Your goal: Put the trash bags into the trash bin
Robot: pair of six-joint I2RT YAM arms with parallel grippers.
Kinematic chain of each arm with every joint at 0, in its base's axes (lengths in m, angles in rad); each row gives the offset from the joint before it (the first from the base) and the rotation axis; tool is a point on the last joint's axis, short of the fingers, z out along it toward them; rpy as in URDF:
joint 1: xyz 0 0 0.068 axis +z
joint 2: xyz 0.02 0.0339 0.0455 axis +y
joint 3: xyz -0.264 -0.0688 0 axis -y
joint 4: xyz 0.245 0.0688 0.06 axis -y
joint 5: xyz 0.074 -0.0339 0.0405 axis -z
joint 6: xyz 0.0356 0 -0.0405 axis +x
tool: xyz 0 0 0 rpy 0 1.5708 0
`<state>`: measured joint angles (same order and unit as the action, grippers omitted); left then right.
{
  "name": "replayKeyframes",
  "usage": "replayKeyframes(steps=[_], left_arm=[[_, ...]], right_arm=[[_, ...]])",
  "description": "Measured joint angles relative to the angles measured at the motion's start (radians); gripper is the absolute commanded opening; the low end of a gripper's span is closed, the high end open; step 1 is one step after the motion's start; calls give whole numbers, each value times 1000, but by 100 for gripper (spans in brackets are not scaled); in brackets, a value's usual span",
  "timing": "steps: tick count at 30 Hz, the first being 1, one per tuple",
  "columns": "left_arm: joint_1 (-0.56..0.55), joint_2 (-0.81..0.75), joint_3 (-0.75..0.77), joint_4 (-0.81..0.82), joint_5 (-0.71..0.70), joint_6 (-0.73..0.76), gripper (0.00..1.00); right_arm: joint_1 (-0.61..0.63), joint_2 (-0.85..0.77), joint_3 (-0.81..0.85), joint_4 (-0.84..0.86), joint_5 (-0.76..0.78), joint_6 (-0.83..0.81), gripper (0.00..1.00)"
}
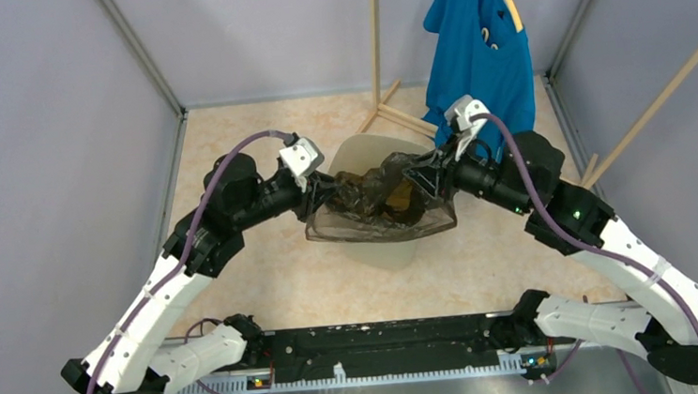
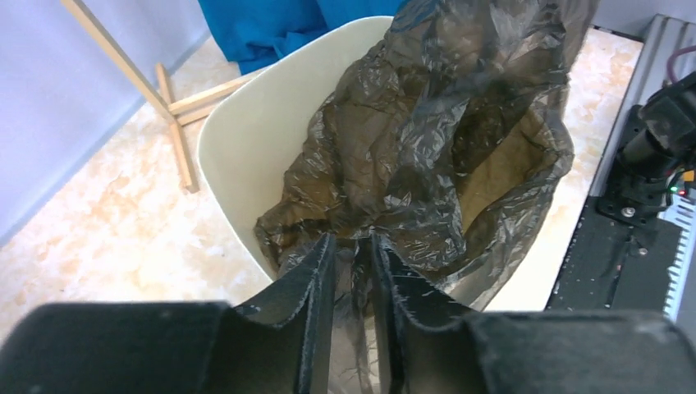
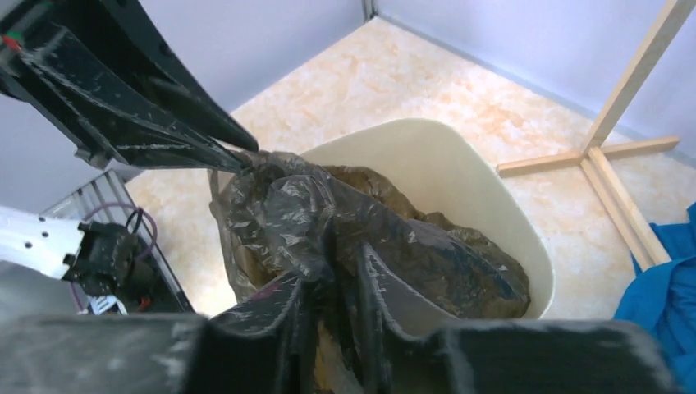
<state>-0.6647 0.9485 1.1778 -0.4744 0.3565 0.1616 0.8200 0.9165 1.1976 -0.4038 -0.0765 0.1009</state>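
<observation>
The cream-beige trash bin (image 1: 370, 148) stands on the floor mid-scene, also in the left wrist view (image 2: 246, 139) and the right wrist view (image 3: 460, 172). The dark translucent trash bag (image 1: 378, 199) hangs stretched over the bin, part of it inside, its near edge draped over the front rim; it also shows in the left wrist view (image 2: 427, 148) and the right wrist view (image 3: 369, 238). My left gripper (image 1: 323, 191) is shut on the bag's left edge (image 2: 354, 246). My right gripper (image 1: 428, 177) is shut on its right edge (image 3: 341, 279).
A wooden rack (image 1: 376, 44) stands behind the bin with a blue T-shirt (image 1: 480, 50) on a hanger. Its wooden feet (image 2: 176, 123) lie close to the bin's far side. Grey walls enclose the floor. The arms' base rail (image 1: 376, 345) runs along the near edge.
</observation>
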Motion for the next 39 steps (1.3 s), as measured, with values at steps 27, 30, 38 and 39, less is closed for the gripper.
replayKeyframes(steps=[27,30,38,39], left_arm=[[153,334,83,90,-545,-404,0],[207,340,83,101,-495,-428,0],[259,376,85,198,-359,-478,0],[260,392,86,210,-342,-482,0]], right_arm=[[-368,227,-38,-4,126,268,10],[-373,256,-27,-10,102,261,2],[-391,324,36,-13,99,239,0],[-392,328,36,-13,103,236,0]])
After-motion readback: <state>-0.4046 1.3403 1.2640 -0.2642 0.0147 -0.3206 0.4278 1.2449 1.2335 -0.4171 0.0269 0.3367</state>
